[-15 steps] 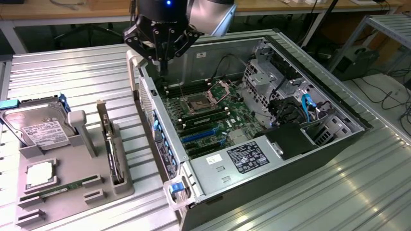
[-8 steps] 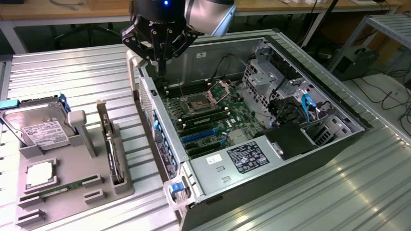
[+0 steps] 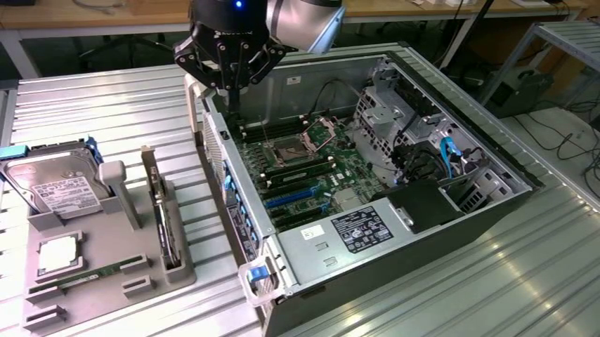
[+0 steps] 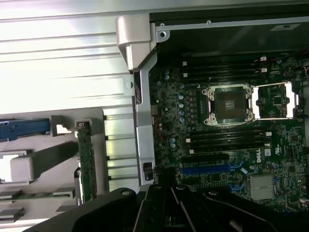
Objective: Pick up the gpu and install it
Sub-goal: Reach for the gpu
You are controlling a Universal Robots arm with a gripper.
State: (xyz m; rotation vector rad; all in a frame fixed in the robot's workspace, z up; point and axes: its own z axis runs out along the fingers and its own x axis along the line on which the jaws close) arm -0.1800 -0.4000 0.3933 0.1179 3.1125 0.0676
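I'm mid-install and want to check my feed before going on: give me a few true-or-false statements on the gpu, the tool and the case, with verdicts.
1. The tool is holding the gpu. False: the tool is shut on nothing, and the gpu stands on edge in the grey holder.
2. The tool hangs over the rim of the computer case on the holder's side. True.
3. The case's side panel is fitted. False: the case lies open with the motherboard exposed.
4. The hard drive sits in the holder, further towards the exterior view's left than the gpu. True.
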